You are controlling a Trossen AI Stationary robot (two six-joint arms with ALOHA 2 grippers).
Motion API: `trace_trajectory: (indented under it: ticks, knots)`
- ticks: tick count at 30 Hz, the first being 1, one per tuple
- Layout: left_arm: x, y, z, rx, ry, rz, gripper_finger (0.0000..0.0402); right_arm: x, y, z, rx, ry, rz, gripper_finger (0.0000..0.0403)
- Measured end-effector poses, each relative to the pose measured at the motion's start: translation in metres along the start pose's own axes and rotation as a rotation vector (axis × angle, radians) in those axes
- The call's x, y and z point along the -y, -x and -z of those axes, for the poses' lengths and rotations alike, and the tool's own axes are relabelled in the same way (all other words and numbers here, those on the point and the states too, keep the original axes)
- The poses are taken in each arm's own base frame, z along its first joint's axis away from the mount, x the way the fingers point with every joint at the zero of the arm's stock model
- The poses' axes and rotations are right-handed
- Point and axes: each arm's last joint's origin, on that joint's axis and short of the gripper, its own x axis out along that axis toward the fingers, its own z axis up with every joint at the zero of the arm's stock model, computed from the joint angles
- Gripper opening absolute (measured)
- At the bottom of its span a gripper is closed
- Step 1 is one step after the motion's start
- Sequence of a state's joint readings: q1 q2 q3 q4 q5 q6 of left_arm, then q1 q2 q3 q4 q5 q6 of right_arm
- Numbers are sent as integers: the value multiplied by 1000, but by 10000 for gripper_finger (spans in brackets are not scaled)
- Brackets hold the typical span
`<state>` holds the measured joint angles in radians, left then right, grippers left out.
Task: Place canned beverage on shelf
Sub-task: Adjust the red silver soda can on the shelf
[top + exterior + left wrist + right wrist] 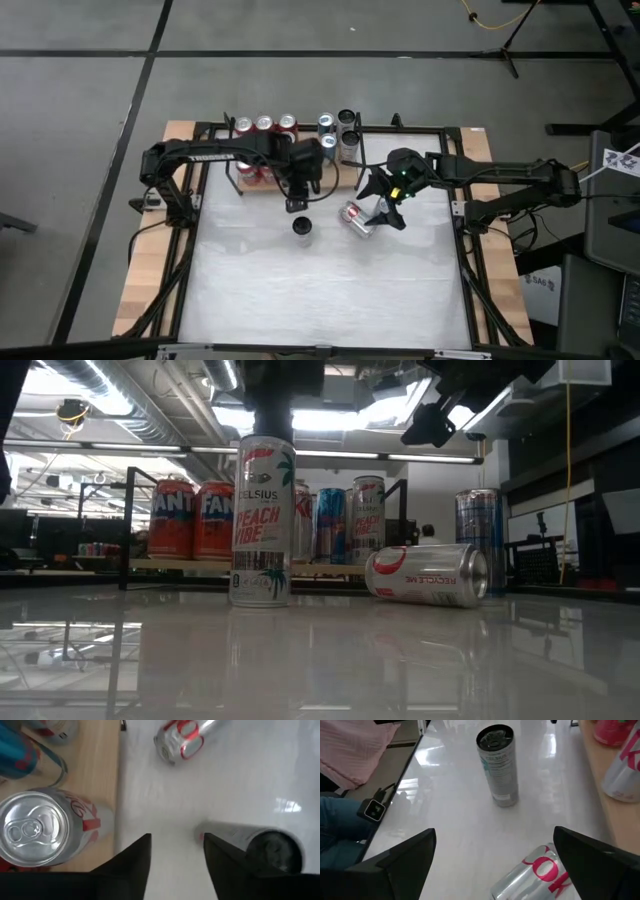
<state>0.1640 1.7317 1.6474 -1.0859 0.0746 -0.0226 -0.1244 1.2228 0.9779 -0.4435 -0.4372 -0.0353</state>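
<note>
At the far left of the white tabletop (330, 290) the shelf (262, 189) lies along the back edge, a light wooden board with thin black rails, and the open room for moving is the broad bare surface in front of it, bounded by the black frame around the table. Red cans (263, 125) stand in a row on the shelf, orange Fanta cans (195, 520) among them in the low view, and a silver can with red lettering (37, 830) stands at the board's front edge beside the rail. The left gripper (297, 204) hangs just in front of the shelf, over the table; its two dark fingers (135, 865) stand partly apart with only bare table between them, holding nothing. Just beside and below it stands the tall Celsius can (303, 228), upright on the table and off the shelf, with clear surface all round. Further right a silver and red can (357, 219) lies on its side, its top end toward the shelf. The right gripper (389, 203) hovers over that fallen can with its fingers spread wide and nothing between them. Behind it, slim blue and silver cans (337, 128) cluster on the shelf, at its right end. The tabletop is glossy and mirrors the ceiling lights; beyond it is a grey floor, and a person in pink top and jeans (350, 765) is near the table's side.
</note>
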Motion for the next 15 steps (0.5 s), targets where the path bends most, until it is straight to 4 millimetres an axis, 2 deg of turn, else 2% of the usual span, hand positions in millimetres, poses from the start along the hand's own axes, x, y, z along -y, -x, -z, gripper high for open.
trace_trajectory:
  ticks: [8, 15]
  knots:
    - [-3, -17, 3, 19, -86, -25, 104, 0, 0, 0, 0, 0, 9, 392]
    - [-12, -28, 9, -8, -67, -72, 75, 0, 0, 0, 0, 0, 10, 392]
